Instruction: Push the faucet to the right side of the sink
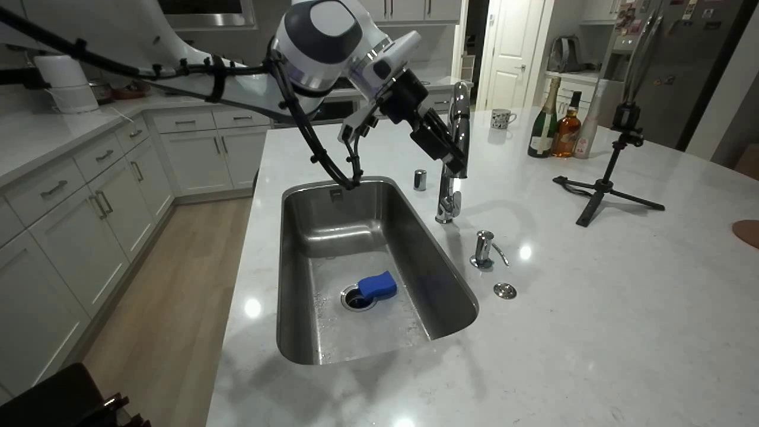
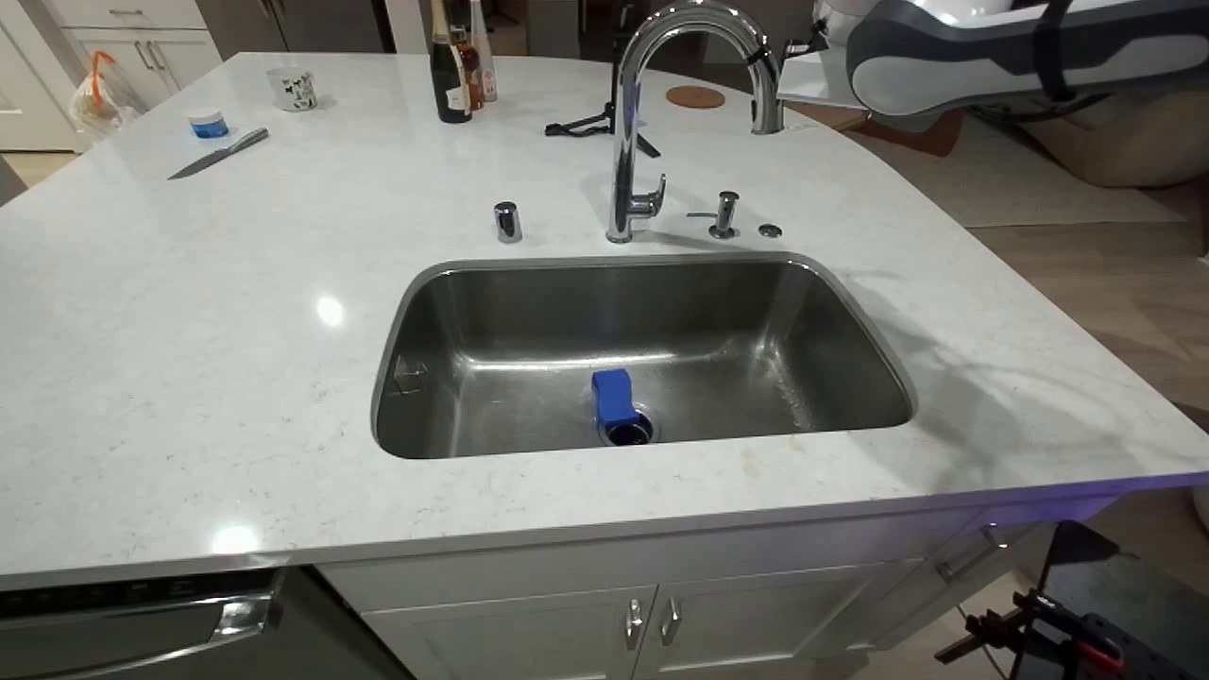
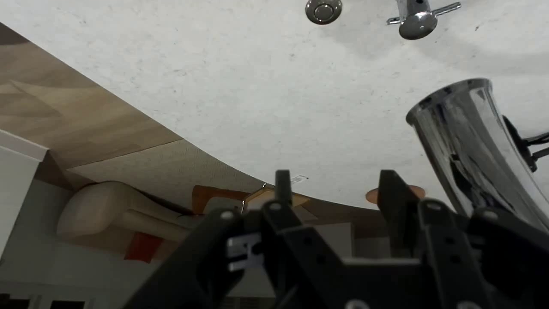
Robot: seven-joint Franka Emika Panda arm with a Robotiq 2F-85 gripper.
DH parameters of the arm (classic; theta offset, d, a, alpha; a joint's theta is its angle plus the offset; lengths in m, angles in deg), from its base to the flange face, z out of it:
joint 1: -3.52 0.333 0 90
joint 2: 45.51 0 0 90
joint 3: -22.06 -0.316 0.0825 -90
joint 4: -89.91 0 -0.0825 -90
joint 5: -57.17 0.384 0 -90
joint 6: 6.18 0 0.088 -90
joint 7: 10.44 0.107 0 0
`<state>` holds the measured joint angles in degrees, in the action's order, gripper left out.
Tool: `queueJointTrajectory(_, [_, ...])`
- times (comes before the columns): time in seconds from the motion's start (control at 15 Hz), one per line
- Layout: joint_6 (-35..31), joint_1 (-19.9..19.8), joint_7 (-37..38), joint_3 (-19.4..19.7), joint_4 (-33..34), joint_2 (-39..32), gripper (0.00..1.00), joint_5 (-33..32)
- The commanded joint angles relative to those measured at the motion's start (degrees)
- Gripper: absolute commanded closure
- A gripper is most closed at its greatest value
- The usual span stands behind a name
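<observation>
The faucet (image 1: pixel 460 118) is a tall chrome gooseneck behind the sink's long edge. In an exterior view its arched spout (image 2: pixel 624 132) points right, its end hanging past the basin's middle. The sink (image 2: pixel 642 302) is a steel basin in the white counter, also seen in an exterior view (image 1: pixel 314 204); it is out of the wrist view. My gripper (image 1: pixel 456 161) overlaps the spout there. In the wrist view my gripper (image 3: pixel 335 176) is open and empty, with the faucet's spout end (image 3: pixel 467 137) outside its right finger. I cannot tell whether they touch.
A blue sponge (image 1: pixel 378 286) lies by the drain in the basin. A soap dispenser (image 2: pixel 725 215) and a chrome cap (image 2: pixel 507 222) stand beside the faucet. A black tripod (image 1: pixel 605 184), bottles (image 1: pixel 542 127), a mug (image 2: pixel 293 90) and a knife (image 2: pixel 219 154) are on the counter.
</observation>
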<state>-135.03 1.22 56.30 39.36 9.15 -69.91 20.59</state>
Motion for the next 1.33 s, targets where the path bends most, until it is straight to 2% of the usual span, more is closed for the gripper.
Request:
queueJointTrajectory(0.0, [1.69, 0.41, -1.85, -2.22, -3.89, 3.88, 0.13, 2.07])
queueJointTrajectory(0.07, [1.39, 0.22, -3.46, -3.48, -5.21, 4.95, 0.05, 3.82])
queueJointTrajectory(0.13, [1.13, 0.23, -4.9, -4.47, -6.58, 5.95, 0.01, 5.77])
queueJointTrajectory(0.53, [3.33, 1.51, -19.46, -10.83, -16.7, 14.08, 0.0, 18.93])
queueJointTrajectory(0.87, [12.36, 1.68, -31.68, -14.54, -21.73, 20.12, 0.0, 30.28])
queueJointTrajectory(1.27, [25.52, 1.41, -41.65, -15.46, -26.18, 27.36, 0.0, 38.31])
